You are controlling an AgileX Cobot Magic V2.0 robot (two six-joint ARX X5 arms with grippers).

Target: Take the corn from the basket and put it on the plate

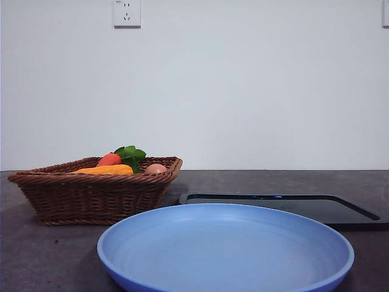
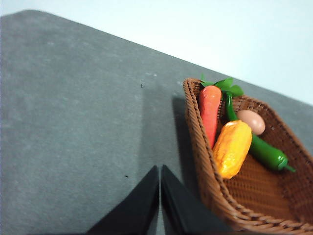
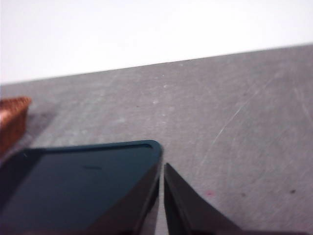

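The corn [image 1: 106, 170], a bumpy orange-yellow cob, lies in the brown wicker basket [image 1: 91, 198] at the left of the table. In the left wrist view the corn [image 2: 232, 147] rests against the basket [image 2: 205, 166] wall beside a red-orange carrot [image 2: 210, 110]. My left gripper [image 2: 160, 168] is shut and empty. It hovers over bare table just outside the basket's rim. The light-blue plate [image 1: 225, 261] sits empty at the front centre. My right gripper [image 3: 163, 167] is shut and empty at the corner of a black tray [image 3: 78, 181]. Neither gripper shows in the front view.
An egg [image 2: 251, 121] and a green pepper [image 2: 266, 152] also lie in the basket, with the carrot's green leaves [image 1: 130, 153] sticking up. The flat black tray [image 1: 285, 205] lies behind the plate to the right. A corner of the basket [image 3: 12, 122] shows in the right wrist view.
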